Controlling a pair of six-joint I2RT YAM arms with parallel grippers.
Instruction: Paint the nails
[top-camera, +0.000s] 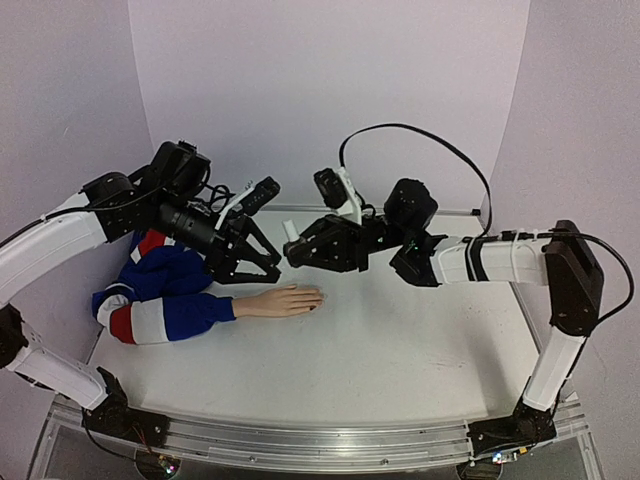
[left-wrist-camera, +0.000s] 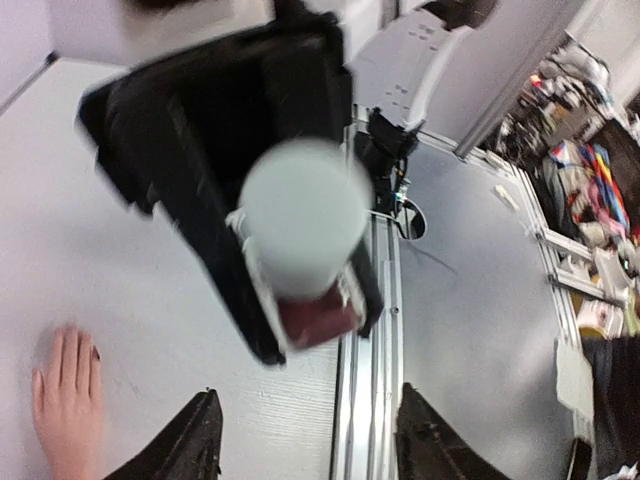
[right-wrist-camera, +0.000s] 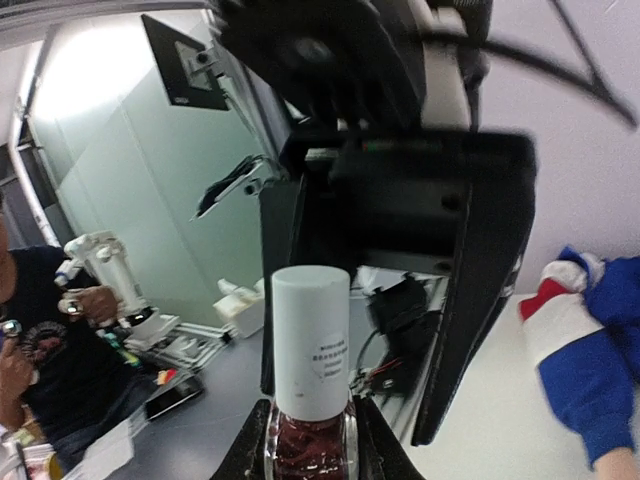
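Right wrist view: right claw (right-wrist-camera: 310, 455) is clamped on the glass body of a polish bottle (right-wrist-camera: 311, 435), dark red inside, white cap (right-wrist-camera: 311, 320) up. Left wrist view: left claw (left-wrist-camera: 308, 405) has its fingers (left-wrist-camera: 190, 445) wide apart w/ nothing btwn them; the cap sits dead ahead at 12 o'clock, blurred.

Top view: the two claws meet nose to nose above the table (top-camera: 400, 350). The dummy hand (top-camera: 285, 300) lies flat at 6 o'clock from them, striped sleeve (top-camera: 160, 300) trailing to 9. The nails (top-camera: 316, 298) are at the fingertips, pointing to 3 o'clock, clear of both claws. One tip looks dark in the left wrist view, maybe polish, too small to tell.

Step, I reckon: recapping, done. Cap's on, no brush out. Next move prob needs the left claw to back away from the cap while the right carries the bottle off.

Writing: small sticker (right-wrist-camera: 327, 358) on the cap, print too tiny to read. No brand visible.
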